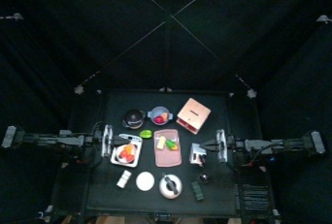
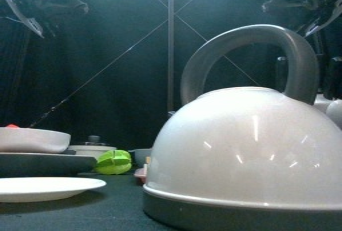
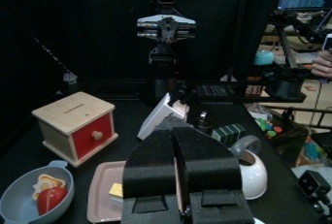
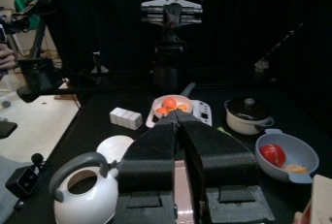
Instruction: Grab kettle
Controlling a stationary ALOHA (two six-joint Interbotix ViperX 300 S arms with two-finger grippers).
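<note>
The kettle (image 1: pixel 170 184) is silvery-grey with an arched handle and stands near the table's front edge, right of the white oval dish (image 1: pixel 144 180). It fills the right of the front view (image 2: pixel 247 160). It shows beside my right gripper's jaws in the right wrist view (image 4: pixel 82 191) and partly behind the left jaws in the left wrist view (image 3: pixel 249 173). My left gripper (image 1: pixel 107 143) (image 3: pixel 180 165) is shut and empty at the table's left side. My right gripper (image 1: pixel 219 145) (image 4: pixel 184 165) is shut and empty at the right side. Both are apart from the kettle.
A cream pot with a black lid (image 1: pixel 134 119), a grey bowl (image 1: pixel 158 113) and a wooden box (image 1: pixel 195 113) stand at the back. A pink board (image 1: pixel 166 148) and a white tray of fruit (image 1: pixel 126 152) lie mid-table. A white block (image 1: pixel 124 178) lies front left.
</note>
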